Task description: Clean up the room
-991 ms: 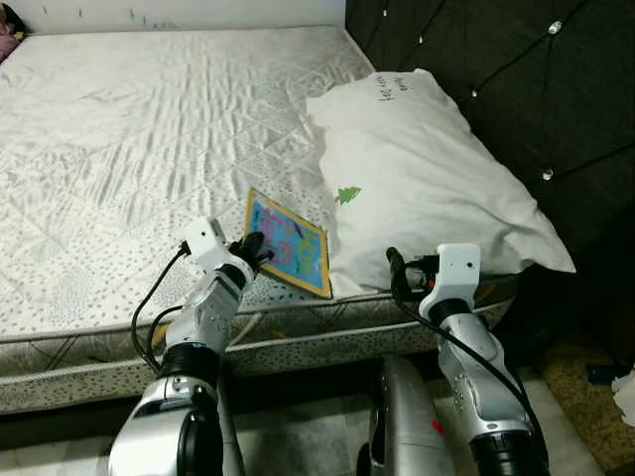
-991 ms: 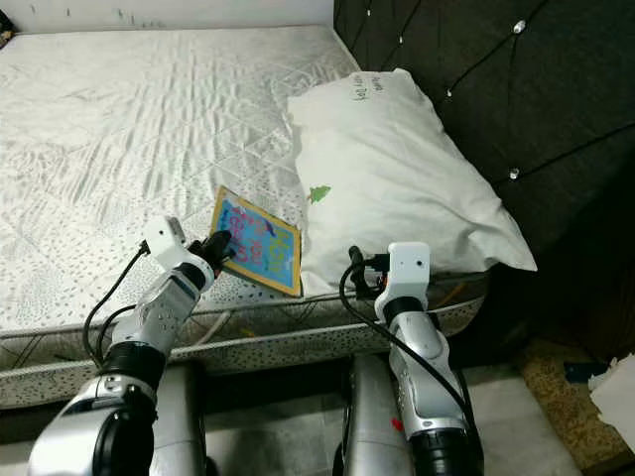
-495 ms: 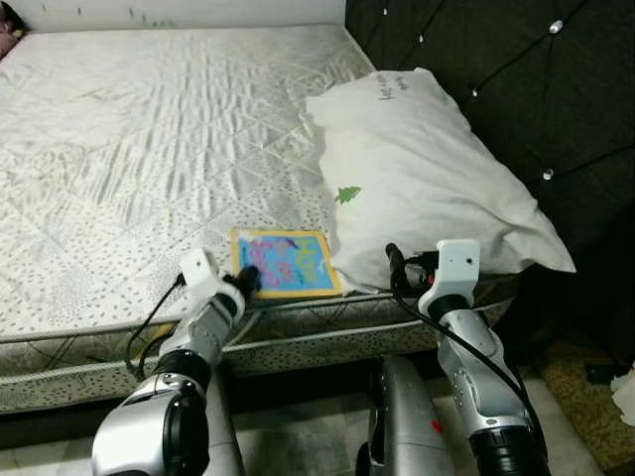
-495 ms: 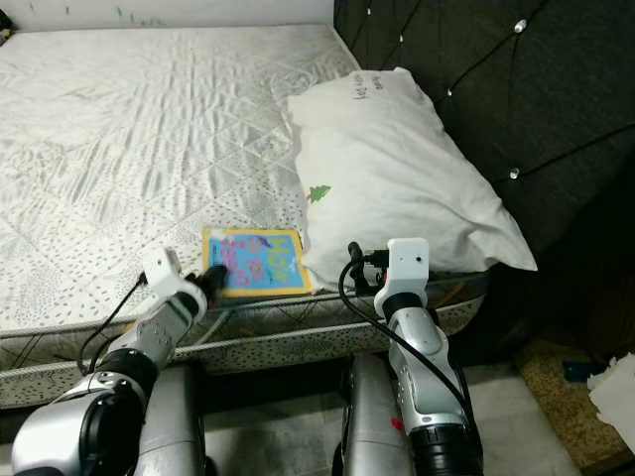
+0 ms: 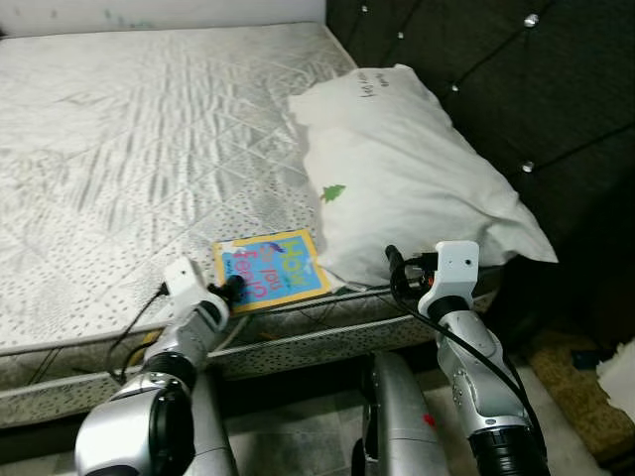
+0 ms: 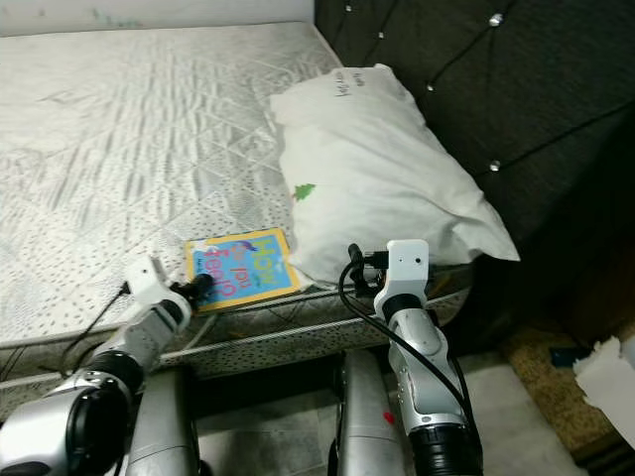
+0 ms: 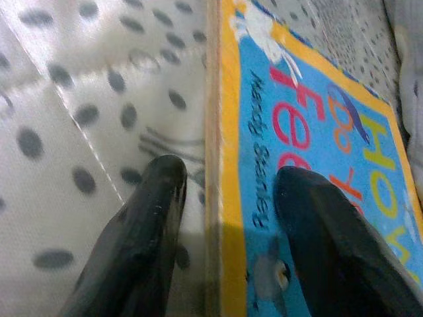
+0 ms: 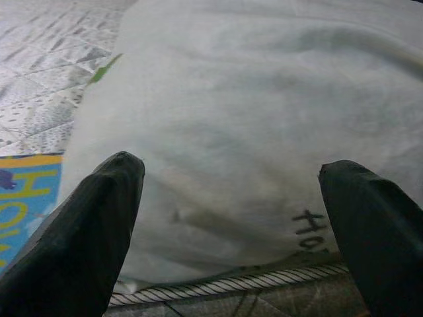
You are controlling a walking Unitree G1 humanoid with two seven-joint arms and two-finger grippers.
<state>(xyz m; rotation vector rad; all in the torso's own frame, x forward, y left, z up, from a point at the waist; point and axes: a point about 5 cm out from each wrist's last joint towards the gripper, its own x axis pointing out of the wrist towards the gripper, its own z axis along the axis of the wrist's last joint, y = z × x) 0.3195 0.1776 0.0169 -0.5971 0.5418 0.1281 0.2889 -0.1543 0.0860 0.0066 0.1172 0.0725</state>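
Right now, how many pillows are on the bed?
1. The white pillow lies at the head of the mattress, against the dark headboard, beside the book. None other shows.

A book (image 5: 268, 270) lies flat on the bed (image 5: 119, 149), at its near edge. Just to the book's right, a pillow (image 5: 407, 178) rests on the bed against the headboard (image 5: 496, 69) on the right. The left gripper (image 5: 234, 288) sits at the book's near left corner, one finger on the cover, one on the mattress alongside. The right gripper (image 5: 395, 270) hangs before the pillow's near edge, jaws wide apart.
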